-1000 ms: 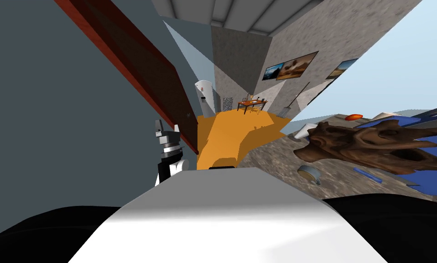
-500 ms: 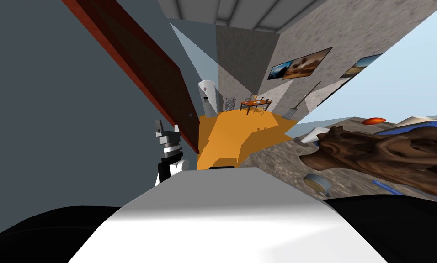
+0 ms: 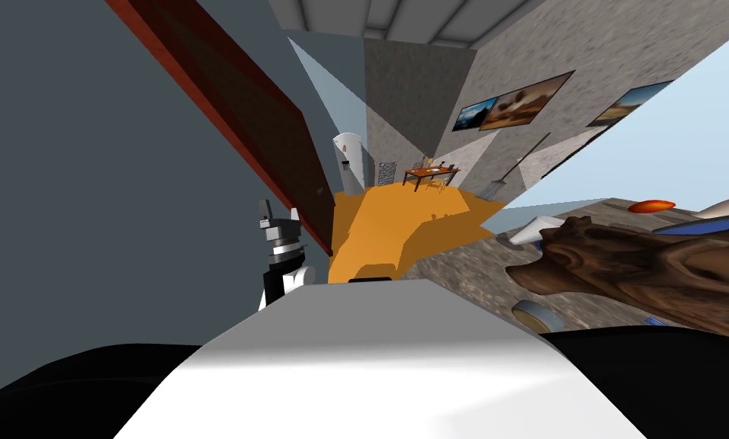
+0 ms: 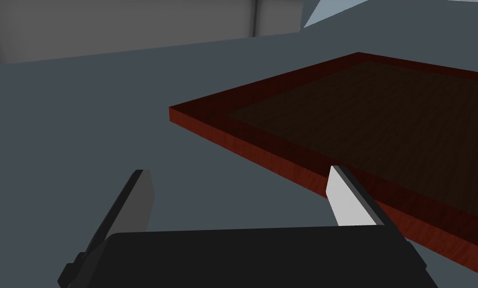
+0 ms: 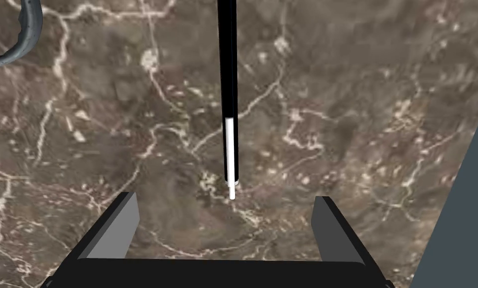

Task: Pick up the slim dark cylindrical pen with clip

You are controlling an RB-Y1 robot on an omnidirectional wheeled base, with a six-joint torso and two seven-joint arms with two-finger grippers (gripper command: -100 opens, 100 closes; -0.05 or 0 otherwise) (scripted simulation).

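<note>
Right wrist view has the right gripper (image 5: 228,222) spread wide over a brown marbled surface (image 5: 358,125), black pen (image 5: 227,75) lying just ahead. The left gripper (image 4: 240,200) gapes too.

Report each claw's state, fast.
Left claw: open, empty.
Right claw: open, empty; slim black cylindrical pen with white clip lies just ahead, ungripped.

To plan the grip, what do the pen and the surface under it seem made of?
Pen: smooth, uniform black with a white clip strip; plastic or metal, cannot tell. Surface: brown stone, probably marble, judging by pale branching veins.
</note>
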